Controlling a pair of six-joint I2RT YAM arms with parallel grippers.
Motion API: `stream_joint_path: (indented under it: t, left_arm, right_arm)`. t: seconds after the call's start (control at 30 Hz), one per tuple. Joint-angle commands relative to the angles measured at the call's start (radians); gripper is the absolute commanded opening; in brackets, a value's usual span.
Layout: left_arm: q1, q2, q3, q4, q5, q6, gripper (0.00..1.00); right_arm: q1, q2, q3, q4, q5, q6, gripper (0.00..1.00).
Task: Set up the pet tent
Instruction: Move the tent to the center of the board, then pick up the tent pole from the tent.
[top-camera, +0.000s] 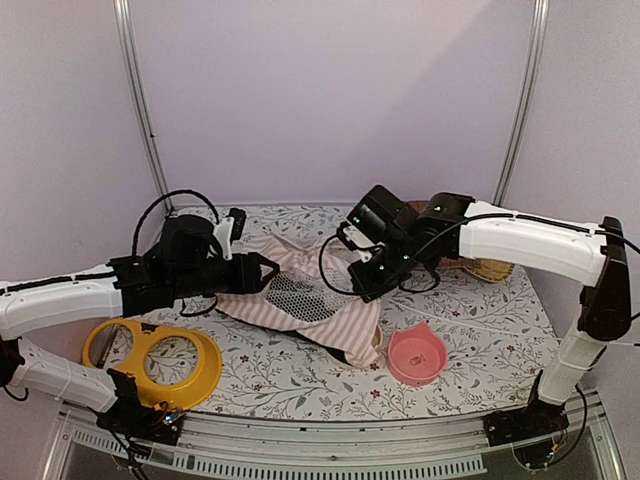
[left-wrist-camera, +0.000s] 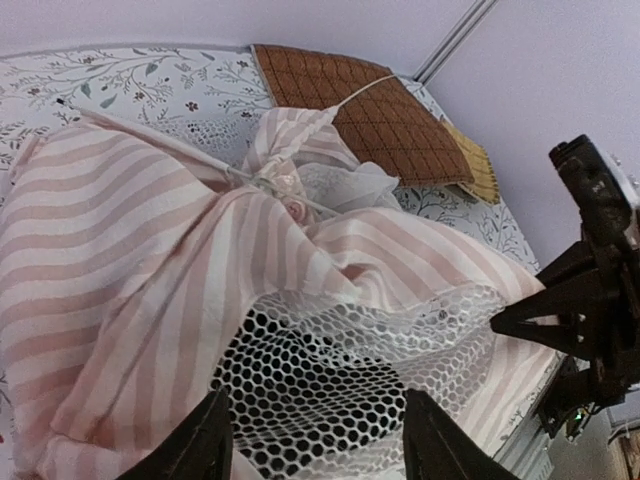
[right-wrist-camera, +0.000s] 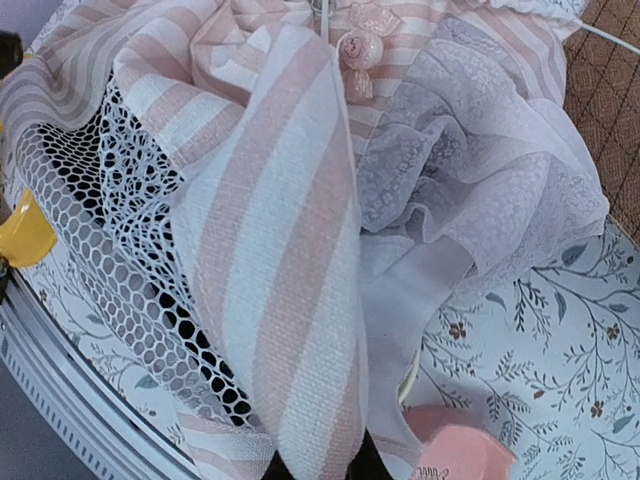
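The pet tent (top-camera: 310, 300) lies collapsed in the middle of the table, pink-and-white striped fabric with a white mesh panel (left-wrist-camera: 340, 370) facing up. My left gripper (left-wrist-camera: 315, 442) hangs open just over that mesh, its dark fingers (left-wrist-camera: 200, 445) apart with only netting between them. In the top view it (top-camera: 268, 270) sits at the tent's left side. My right gripper (right-wrist-camera: 350, 470) is shut on a fold of the tent's striped cloth (right-wrist-camera: 290, 280), which rises out of the jaws. It (top-camera: 362, 288) grips from the tent's right edge. A thin clear pole (left-wrist-camera: 150, 140) crosses the fabric.
A pink bowl (top-camera: 417, 355) stands near the front right, close under the right wrist (right-wrist-camera: 455, 450). A yellow two-ring bowl stand (top-camera: 150, 360) lies front left. The brown quilted mat (left-wrist-camera: 370, 110) rests at the back right. The right arm (left-wrist-camera: 600, 290) shows in the left wrist view.
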Motion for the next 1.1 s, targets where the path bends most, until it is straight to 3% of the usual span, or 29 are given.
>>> stream_joint_path:
  t: [0.0, 0.27, 0.5, 0.6, 0.73, 0.93, 1.07]
  left_arm:
    - [0.051, -0.031, 0.048, -0.011, -0.002, 0.057, 0.58]
    - [0.087, -0.061, 0.027, -0.021, 0.0, 0.078, 0.59]
    - [0.094, -0.092, -0.095, 0.024, 0.023, 0.033, 0.6]
    - [0.093, -0.098, -0.16, 0.071, 0.035, -0.002, 0.6]
    - [0.093, -0.081, -0.207, 0.131, 0.058, -0.043, 0.61]
    - [0.09, -0.018, -0.22, 0.191, 0.078, -0.051, 0.59]
    - [0.077, 0.055, -0.222, 0.252, 0.087, -0.008, 0.56]
  right_arm:
    - [-0.051, 0.173, 0.206, 0.118, 0.078, 0.03, 0.0]
    - [-0.115, 0.606, 0.744, 0.1, 0.034, 0.016, 0.0]
    - [-0.12, 0.607, 0.751, 0.21, -0.151, -0.02, 0.52]
    - [-0.119, 0.53, 0.709, 0.192, -0.157, -0.055, 0.7]
    - [-0.119, 0.38, 0.567, 0.166, -0.109, -0.096, 0.8]
    - [-0.135, 0.096, 0.151, 0.146, 0.0, -0.118, 0.84]
    - [-0.135, -0.109, -0.157, 0.175, -0.018, -0.048, 0.81]
